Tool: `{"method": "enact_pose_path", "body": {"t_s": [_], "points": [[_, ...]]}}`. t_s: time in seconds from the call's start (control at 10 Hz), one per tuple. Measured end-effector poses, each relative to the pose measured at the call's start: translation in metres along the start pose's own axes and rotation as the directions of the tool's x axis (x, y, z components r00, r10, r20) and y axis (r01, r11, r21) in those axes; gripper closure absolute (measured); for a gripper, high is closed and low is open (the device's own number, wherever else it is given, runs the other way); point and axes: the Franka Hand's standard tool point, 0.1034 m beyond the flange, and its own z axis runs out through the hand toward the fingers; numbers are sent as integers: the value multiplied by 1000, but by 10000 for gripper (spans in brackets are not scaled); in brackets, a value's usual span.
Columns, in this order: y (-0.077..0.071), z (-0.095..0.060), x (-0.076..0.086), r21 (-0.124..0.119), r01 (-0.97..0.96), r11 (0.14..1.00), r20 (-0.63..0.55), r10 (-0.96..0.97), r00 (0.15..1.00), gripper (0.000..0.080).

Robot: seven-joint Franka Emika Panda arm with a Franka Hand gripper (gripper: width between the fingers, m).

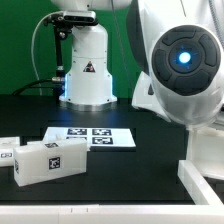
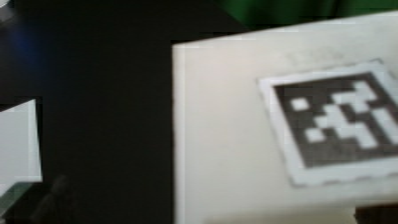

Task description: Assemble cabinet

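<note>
A big white face with a black-and-white square tag (image 2: 338, 120) fills much of the blurred wrist view, very close under the camera; this looks like the cabinet (image 2: 231, 130). In the exterior view a tall white part (image 1: 205, 150) stands at the right under the arm, partly cut off. A smaller white tagged block (image 1: 45, 160) lies at the exterior view's left. The gripper is hidden behind the arm's large joint (image 1: 185, 60) in the exterior view. In the wrist view only dark blurs at the picture's edge may be its fingers, so its state cannot be read.
The marker board (image 1: 90, 137) lies flat on the black table in the middle. The robot's base (image 1: 87, 70) stands behind it. A white bar (image 1: 200, 185) lies at the front right. A small white piece (image 1: 7, 148) sits at the far left edge.
</note>
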Motion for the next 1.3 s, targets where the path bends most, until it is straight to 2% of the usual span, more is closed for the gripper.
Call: {"method": "enact_pose_path", "body": {"t_s": [0.3, 0.5, 0.8, 1.0, 1.1, 1.2, 1.3], "points": [[7, -5, 0, 10, 28, 1000, 5, -28, 1000, 3], [8, 5, 2, 22, 71, 997, -12, -70, 997, 3], [7, 7, 5, 24, 67, 997, -22, -66, 998, 3], [7, 7, 6, 24, 65, 998, -20, -65, 998, 276], [8, 8, 6, 24, 65, 998, -20, -64, 998, 276], [8, 8, 6, 24, 65, 998, -20, -64, 998, 410], [8, 8, 6, 24, 64, 998, -19, -64, 998, 594]]}}
